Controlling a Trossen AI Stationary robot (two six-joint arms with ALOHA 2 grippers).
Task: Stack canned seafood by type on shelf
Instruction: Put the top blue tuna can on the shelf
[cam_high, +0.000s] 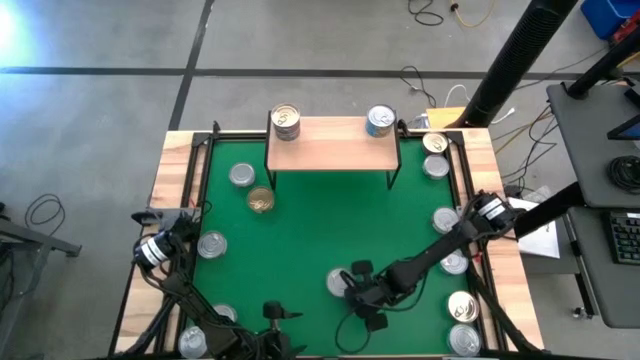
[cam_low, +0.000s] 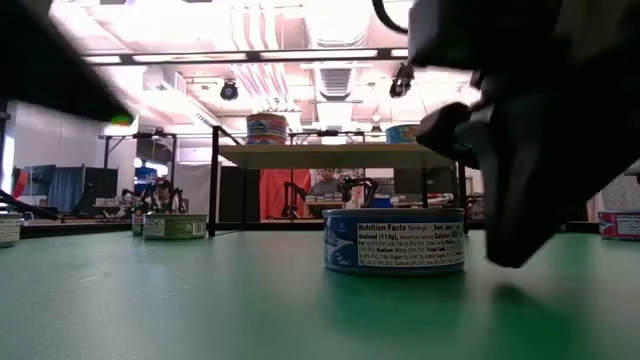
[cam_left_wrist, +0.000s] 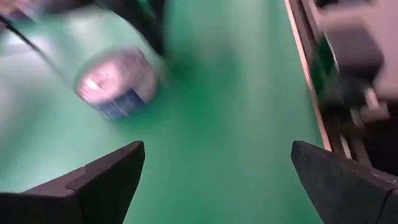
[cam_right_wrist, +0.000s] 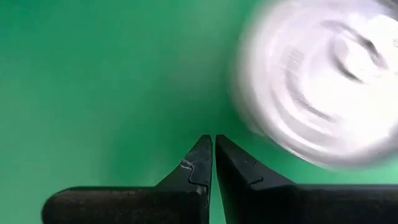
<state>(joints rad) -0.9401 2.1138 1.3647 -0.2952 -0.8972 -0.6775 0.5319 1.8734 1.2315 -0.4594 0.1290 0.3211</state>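
Blue tin (cam_low: 394, 240) reading "Nutrition Facts", right hand (cam_right_wrist: 213, 144) closed empty, left hand (cam_left_wrist: 217, 163) wide open

The green worktop (cam_high: 320, 225) carries the shelf (cam_high: 333, 141) at twelve o'clock, with two stacked cans at its left end and another (cam_high: 380, 121) at its right. Loose cans lie on the worktop toward nine o'clock (cam_high: 211, 244), three o'clock (cam_high: 446, 219) and six o'clock (cam_high: 338, 281).

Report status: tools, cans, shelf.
Right tool shut, empty, beside can. Left tool open, empty. Shelf holds three cans; rest on mat. Nothing blocking.
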